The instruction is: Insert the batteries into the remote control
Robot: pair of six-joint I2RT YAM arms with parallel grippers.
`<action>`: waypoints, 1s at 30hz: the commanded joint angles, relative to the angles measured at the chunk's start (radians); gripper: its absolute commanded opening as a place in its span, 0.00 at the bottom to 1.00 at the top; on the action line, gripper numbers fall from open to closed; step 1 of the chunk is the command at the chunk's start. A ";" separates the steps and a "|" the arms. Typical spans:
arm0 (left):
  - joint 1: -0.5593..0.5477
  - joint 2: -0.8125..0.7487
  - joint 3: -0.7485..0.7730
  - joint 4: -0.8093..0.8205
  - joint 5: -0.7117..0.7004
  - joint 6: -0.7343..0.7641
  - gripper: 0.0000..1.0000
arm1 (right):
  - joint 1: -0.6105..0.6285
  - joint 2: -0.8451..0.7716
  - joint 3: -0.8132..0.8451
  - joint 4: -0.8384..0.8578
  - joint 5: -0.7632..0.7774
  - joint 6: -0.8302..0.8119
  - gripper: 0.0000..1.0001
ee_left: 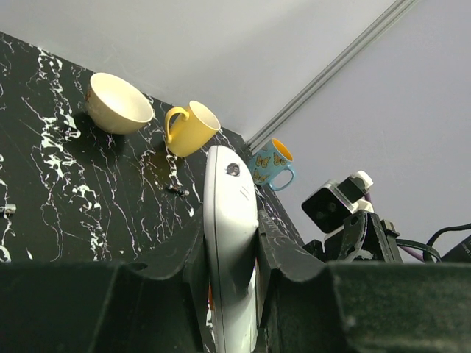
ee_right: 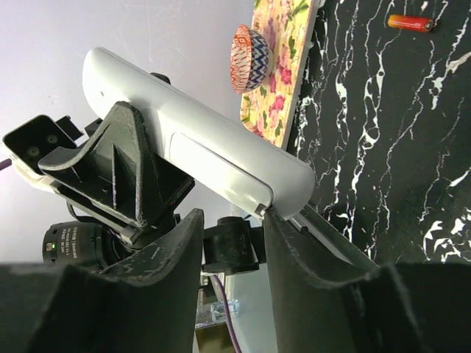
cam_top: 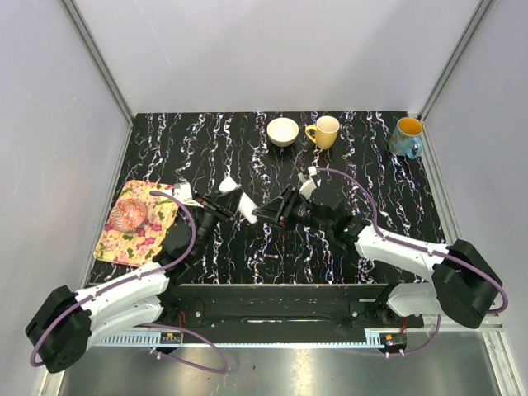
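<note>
The white remote control [ee_left: 229, 243] is clamped edge-on between my left gripper's [ee_left: 229, 294] fingers and held above the table. In the right wrist view the remote [ee_right: 191, 132] runs diagonally, with a closed panel outlined on its near face. My right gripper [ee_right: 232, 220] is open and holds nothing. One of its fingertips [ee_right: 283, 224] touches the remote's lower end at a small notch. In the top view the two grippers meet mid-table, left [cam_top: 229, 203] and right [cam_top: 272, 211]. One reddish battery [ee_right: 411, 23] lies on the black table. Other small battery-like cylinders are visible.
A floral mat [cam_top: 136, 223] with a patterned bowl [cam_top: 128, 216] lies at the left. A cream bowl [cam_top: 283, 131], a yellow mug [cam_top: 325, 131] and a blue mug [cam_top: 407, 137] stand along the far edge. Grey walls enclose the table.
</note>
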 commanded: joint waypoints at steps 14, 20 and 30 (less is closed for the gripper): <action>-0.029 0.025 -0.008 0.098 -0.043 -0.026 0.00 | -0.002 -0.085 -0.008 -0.045 0.043 -0.091 0.40; -0.029 0.047 -0.004 0.104 -0.032 -0.037 0.00 | -0.002 -0.094 -0.008 -0.062 0.046 -0.104 0.40; -0.029 0.134 -0.012 0.164 -0.026 -0.106 0.00 | -0.008 -0.114 -0.064 -0.094 0.079 -0.118 0.40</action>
